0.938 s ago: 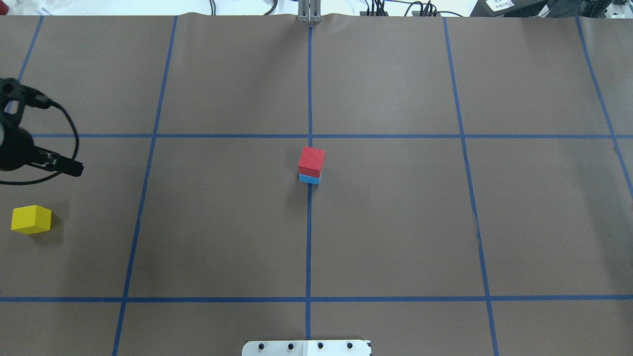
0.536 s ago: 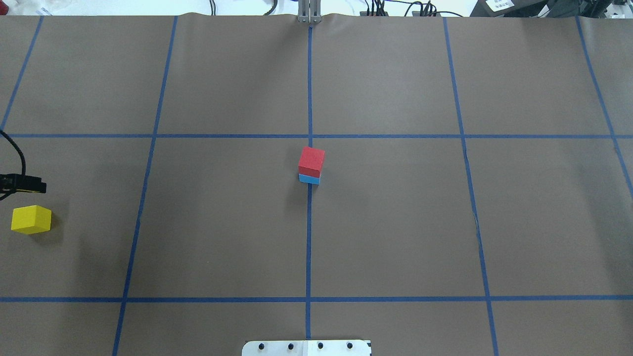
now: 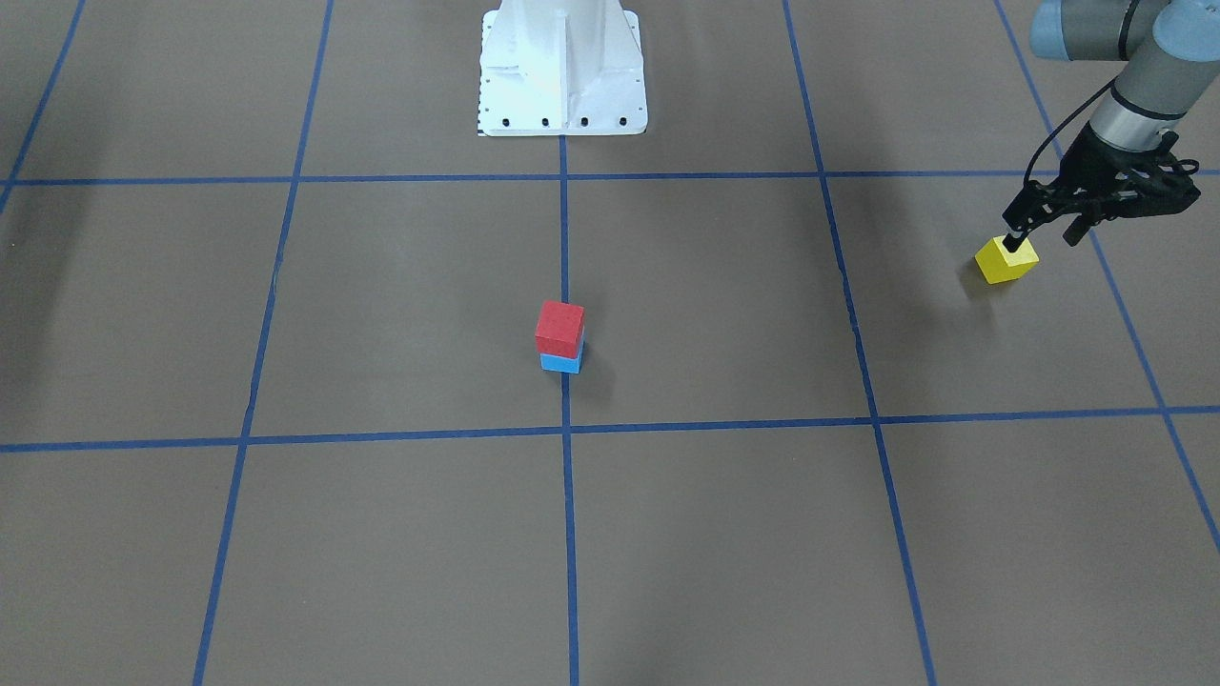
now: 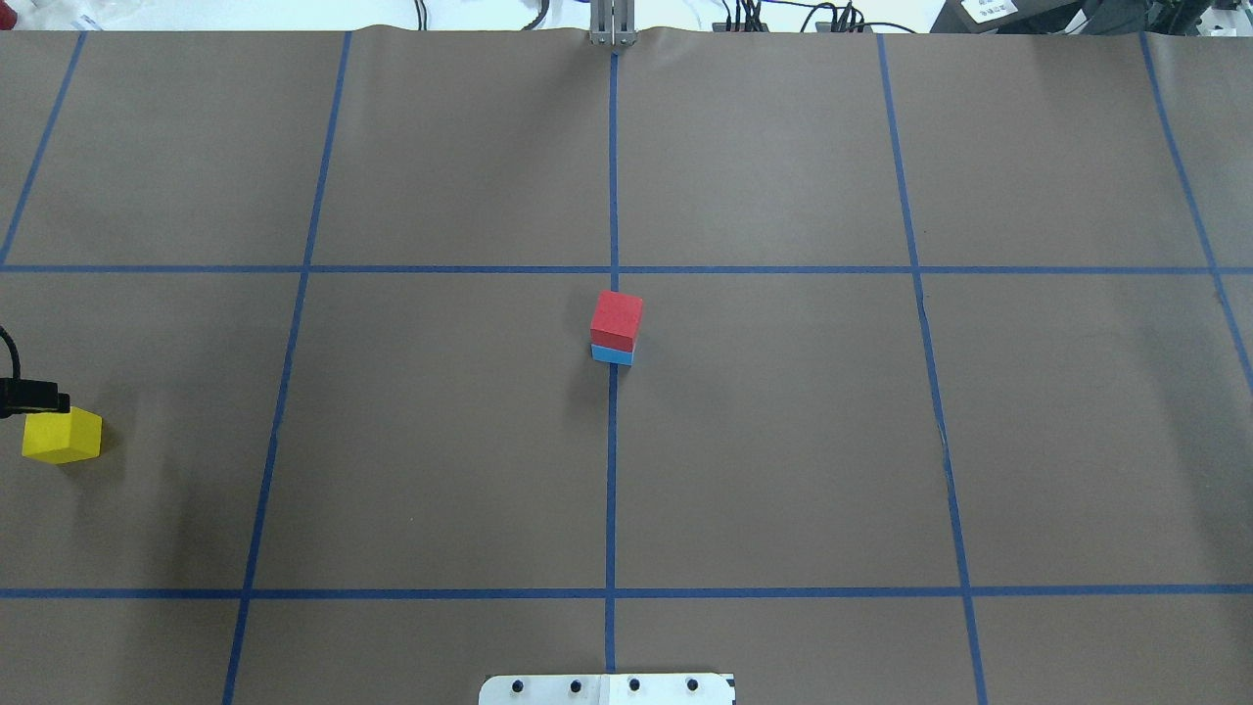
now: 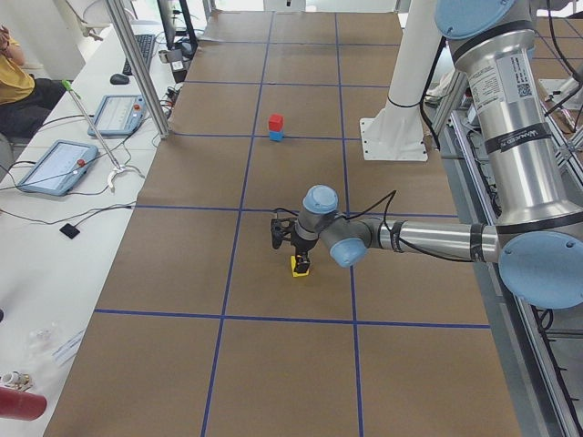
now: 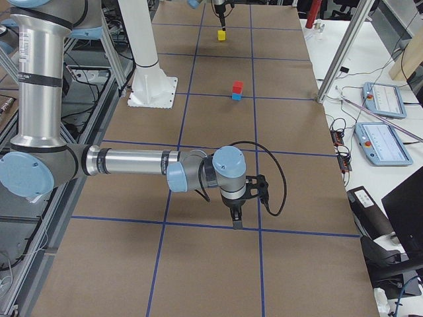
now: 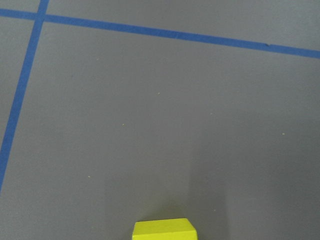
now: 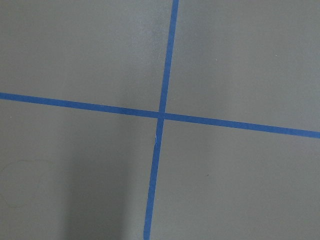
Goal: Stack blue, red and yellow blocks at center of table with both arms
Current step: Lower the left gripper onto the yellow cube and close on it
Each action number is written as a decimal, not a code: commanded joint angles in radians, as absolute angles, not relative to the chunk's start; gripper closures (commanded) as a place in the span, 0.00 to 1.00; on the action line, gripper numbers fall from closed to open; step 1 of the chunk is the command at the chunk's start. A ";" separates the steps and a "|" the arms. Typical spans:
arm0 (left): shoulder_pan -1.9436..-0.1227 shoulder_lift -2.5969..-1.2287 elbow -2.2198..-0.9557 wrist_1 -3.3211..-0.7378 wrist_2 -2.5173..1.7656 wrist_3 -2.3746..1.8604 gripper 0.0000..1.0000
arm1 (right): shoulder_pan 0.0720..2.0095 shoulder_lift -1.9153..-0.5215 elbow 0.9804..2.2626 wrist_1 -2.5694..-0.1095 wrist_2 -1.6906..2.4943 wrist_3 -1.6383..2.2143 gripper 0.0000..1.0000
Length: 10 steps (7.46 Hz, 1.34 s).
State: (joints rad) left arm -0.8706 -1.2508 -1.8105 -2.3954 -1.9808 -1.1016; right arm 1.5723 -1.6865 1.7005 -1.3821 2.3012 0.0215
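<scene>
Yellow block [image 4: 62, 436] sits at the tabletop's [image 4: 783, 441] 9 o'clock edge, well apart from the red block [image 4: 617, 315] on the blue block [image 4: 612, 354] at centre. Left jaws hang spread just over the yellow one, empty; right jaws: cannot tell. Likely light, rigid, flat-faced: pinch opposite faces mid-height.

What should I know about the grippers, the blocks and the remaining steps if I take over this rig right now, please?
Left gripper: looks open, low beside the yellow block, not gripping it.
Right gripper: low over the table on the robot's right, no block in it; open or shut cannot be told.
Done: red block sits on blue block at the centre.
Left: grasp the yellow block, at the robot's far left, and set it on the red block.
</scene>
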 commanded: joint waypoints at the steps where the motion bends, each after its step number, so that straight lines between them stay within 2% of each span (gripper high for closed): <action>1: -0.819 -1.250 -1.806 -2.398 -1.954 -1.115 0.00 | 1.572 -1.686 1.700 -1.382 2.301 0.021 0.00; 4: -0.778 -1.255 -1.776 -2.398 -1.928 -1.115 0.02 | 1.572 -1.686 1.700 -1.381 2.299 0.020 0.00; 7: -0.764 -1.262 -1.755 -2.398 -1.910 -1.105 0.10 | 1.572 -1.684 1.700 -1.381 2.298 0.020 0.00; 8: -0.756 -1.262 -1.756 -2.398 -1.896 -1.104 0.24 | 1.572 -1.684 1.700 -1.381 2.298 0.020 0.00; 9: -0.746 -1.266 -1.755 -2.396 -1.891 -1.083 0.54 | 1.572 -1.684 1.698 -1.382 2.298 0.020 0.00; 10: -0.746 -1.269 -1.753 -2.396 -1.891 -1.062 0.94 | 1.572 -1.684 1.698 -1.381 2.298 0.020 0.00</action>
State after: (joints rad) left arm -0.7507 -1.2650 -1.7554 -2.3967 -1.8956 -1.0857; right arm 1.5723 -1.6844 1.6989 -1.3812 2.2979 0.0199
